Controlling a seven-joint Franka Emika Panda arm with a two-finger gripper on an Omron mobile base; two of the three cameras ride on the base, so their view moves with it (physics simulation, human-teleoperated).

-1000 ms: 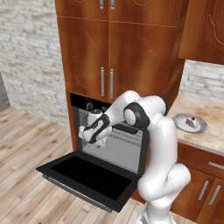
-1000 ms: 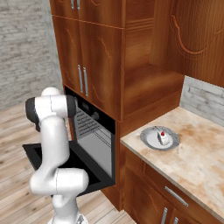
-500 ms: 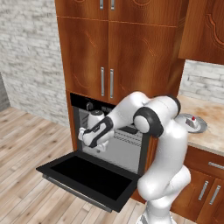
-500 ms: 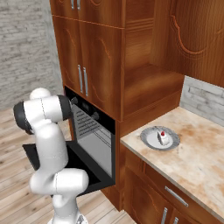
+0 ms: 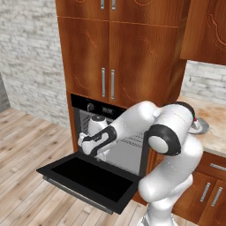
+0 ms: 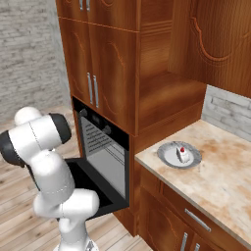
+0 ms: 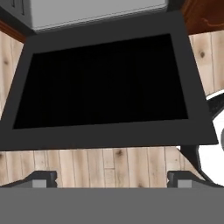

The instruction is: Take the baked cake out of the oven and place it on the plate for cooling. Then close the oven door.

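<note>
The oven (image 5: pixel 126 150) stands open, and its black oven door (image 5: pixel 90 176) lies flat, hinged down over the wooden floor. My gripper (image 5: pixel 100 154) hangs open high above the door's outer part, in front of the oven, holding nothing. In the hand view the door's dark glass (image 7: pixel 105 87) lies below the two spread fingertips (image 7: pixel 43 177) of my gripper (image 7: pixel 113 179). The baked cake (image 6: pixel 183 155) sits on the plate (image 6: pixel 164 153) on the counter to the oven's right. The plate's edge (image 5: pixel 202 127) peeks out behind my arm.
Tall brown cabinet doors (image 5: pixel 110 57) rise above the oven. A marbled countertop (image 6: pixel 220 181) with drawers beneath it runs to the right, against a stone backsplash (image 6: pixel 230 110). Wooden floor (image 5: pixel 26 145) lies open to the left of the door.
My arm has swung round, and the hand has come down a little toward the open door. The gripper stays open. Cake, plate and door have not moved.
</note>
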